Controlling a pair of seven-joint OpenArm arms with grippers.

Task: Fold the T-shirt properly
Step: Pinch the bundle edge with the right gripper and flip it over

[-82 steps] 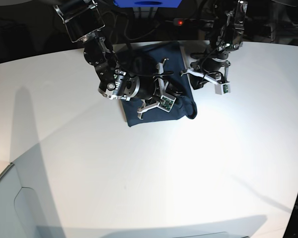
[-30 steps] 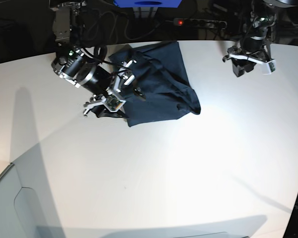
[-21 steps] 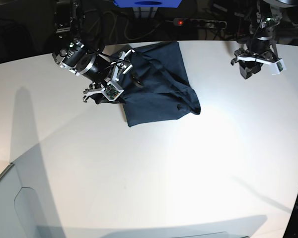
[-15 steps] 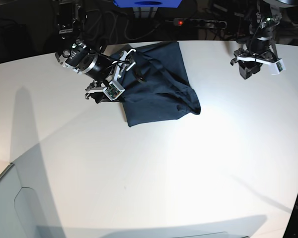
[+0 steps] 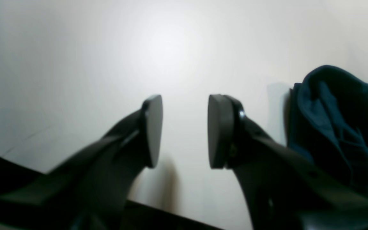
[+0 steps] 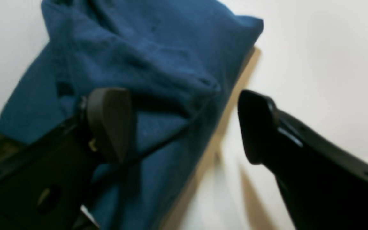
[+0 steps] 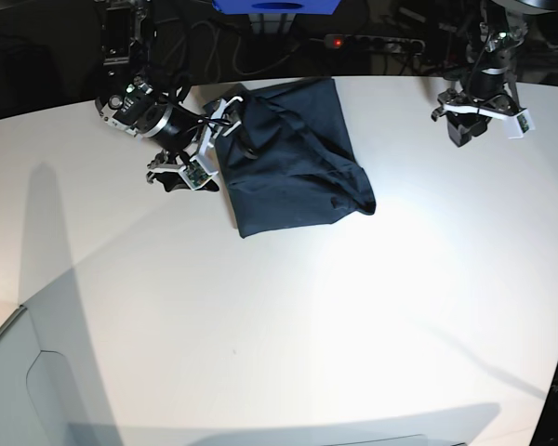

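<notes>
The right tool (image 6: 184,127) stands with its jaws spread wide and nothing between them; one finger (image 6: 107,124) hangs over the dark navy T-shirt (image 6: 133,64), the other over bare white tabletop (image 6: 315,48) just past the cloth's edge. In the base view this tool (image 7: 197,149) sits at the shirt's side edge, on that view's left.

The left tool (image 5: 184,139) has its jaws parted with a clear gap (only tabletop (image 5: 171,48) shows between the pads) and it grips nothing. It hovers well apart from the garment, near the tabletop's far edge (image 7: 472,119), with one rumpled corner of the shirt (image 5: 337,121) visible off to the side of its camera.

The T-shirt (image 7: 293,163) lies folded into a roughly rectangular bundle near the far edge of the tabletop (image 7: 307,325), with a bunched, rounded lump at its near corner.
</notes>
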